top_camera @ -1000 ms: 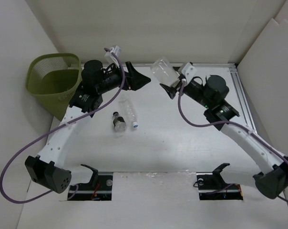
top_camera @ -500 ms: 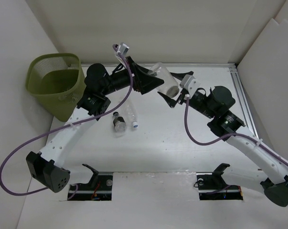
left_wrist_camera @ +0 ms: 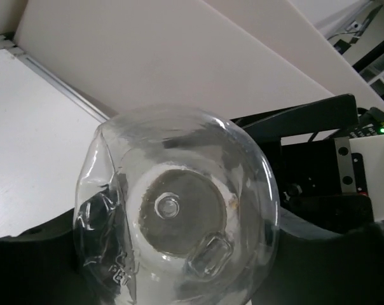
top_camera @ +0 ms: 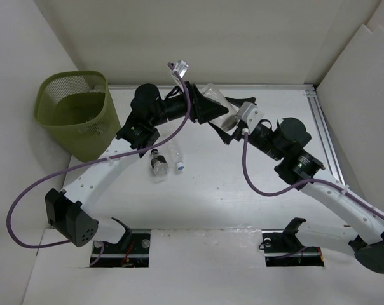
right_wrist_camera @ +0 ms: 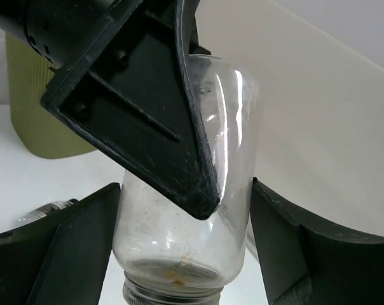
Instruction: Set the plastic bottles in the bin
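One clear plastic bottle (top_camera: 214, 92) hangs in the air above the back of the table, gripped from both sides. My right gripper (top_camera: 232, 119) is shut on its lower body near the neck, with the fingers (right_wrist_camera: 58, 254) pressed against both sides of the bottle (right_wrist_camera: 230, 190). My left gripper (top_camera: 219, 109) is closed around its base end; the bottle's bottom (left_wrist_camera: 179, 210) fills the left wrist view and one left finger (right_wrist_camera: 147, 108) lies across it. Two more bottles (top_camera: 158, 162) (top_camera: 174, 152) lie on the table. The olive-green bin (top_camera: 74, 111) stands at the far left.
White walls close in the table at the back and on both sides. A metal rail (top_camera: 322, 127) runs along the right edge. The bin (right_wrist_camera: 33, 108) also shows behind the left finger in the right wrist view.
The right arm kept the bottle near the middle. The left arm swung right to meet it, and its open jaws closed around the bottle's base end.
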You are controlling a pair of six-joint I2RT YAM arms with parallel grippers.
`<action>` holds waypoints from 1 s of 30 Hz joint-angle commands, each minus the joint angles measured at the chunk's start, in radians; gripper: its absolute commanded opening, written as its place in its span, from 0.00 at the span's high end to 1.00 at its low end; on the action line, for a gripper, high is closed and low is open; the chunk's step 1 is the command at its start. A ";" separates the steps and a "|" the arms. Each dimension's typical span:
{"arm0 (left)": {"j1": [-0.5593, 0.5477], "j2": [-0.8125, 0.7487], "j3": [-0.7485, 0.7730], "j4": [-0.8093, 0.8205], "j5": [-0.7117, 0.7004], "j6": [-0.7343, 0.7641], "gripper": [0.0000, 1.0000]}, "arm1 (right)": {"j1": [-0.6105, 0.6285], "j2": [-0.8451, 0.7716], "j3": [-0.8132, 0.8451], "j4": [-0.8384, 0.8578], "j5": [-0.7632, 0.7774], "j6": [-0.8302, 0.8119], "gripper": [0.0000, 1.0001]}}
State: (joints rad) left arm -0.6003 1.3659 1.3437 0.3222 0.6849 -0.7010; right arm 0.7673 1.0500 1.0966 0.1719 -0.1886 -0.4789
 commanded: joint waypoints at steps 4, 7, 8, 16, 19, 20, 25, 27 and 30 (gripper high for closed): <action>0.000 -0.040 0.112 -0.081 -0.212 0.029 0.95 | 0.026 -0.024 0.013 0.084 -0.032 -0.023 0.96; 0.060 -0.083 0.121 -0.106 -0.274 0.011 1.00 | 0.017 -0.015 0.003 0.084 -0.043 -0.023 0.09; 0.085 -0.097 0.121 -0.115 -0.309 0.011 1.00 | 0.004 -0.004 -0.007 0.084 -0.043 -0.023 0.00; 0.609 -0.198 0.177 -0.330 -0.302 -0.069 1.00 | -0.112 0.044 -0.131 0.084 -0.097 -0.003 0.00; 0.908 -0.228 0.135 -0.340 -0.166 -0.112 1.00 | -0.122 0.077 -0.155 0.084 -0.120 -0.013 0.00; 0.980 -0.228 0.121 -0.350 -0.130 -0.132 1.00 | -0.122 0.077 -0.165 0.084 -0.120 -0.013 0.00; 1.183 -0.195 0.118 -0.482 -0.297 -0.072 1.00 | -0.112 0.131 -0.185 0.103 -0.144 -0.023 0.00; 1.278 -0.176 0.059 -0.430 -0.168 -0.130 0.99 | -0.112 0.145 -0.185 0.103 -0.153 -0.033 0.00; 1.294 -0.127 0.074 -0.440 -0.151 -0.130 0.42 | -0.112 0.163 -0.185 0.103 -0.163 -0.033 0.00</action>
State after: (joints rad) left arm 0.6735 1.2037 1.4158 -0.1341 0.4786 -0.8101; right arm 0.6491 1.2102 0.9031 0.2131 -0.3126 -0.5018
